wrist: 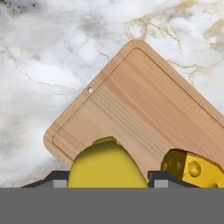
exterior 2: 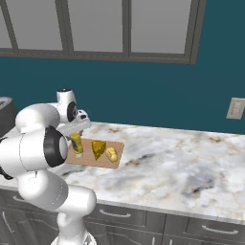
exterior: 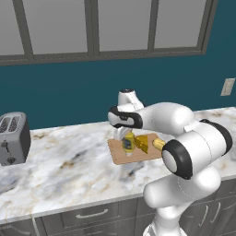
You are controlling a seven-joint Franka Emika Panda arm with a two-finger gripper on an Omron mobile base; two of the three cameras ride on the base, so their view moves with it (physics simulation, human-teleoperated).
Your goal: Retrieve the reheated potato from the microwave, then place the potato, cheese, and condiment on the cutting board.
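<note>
With the pale-yellow oval potato (exterior 2: 111,154) and orange-yellow cheese wedge (exterior 2: 98,149) already resting on the light-brown wooden cutting board (exterior 2: 117,149), the claw (exterior 2: 76,147) is clenched around the tall yellow condiment bottle (exterior 2: 76,144) over the board's end, so the next move looks like lowering and letting go.

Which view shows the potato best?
Right base view: the potato lies unblocked on the cutting board beside the cheese. In the left base view the arm covers only one end of it.
</note>
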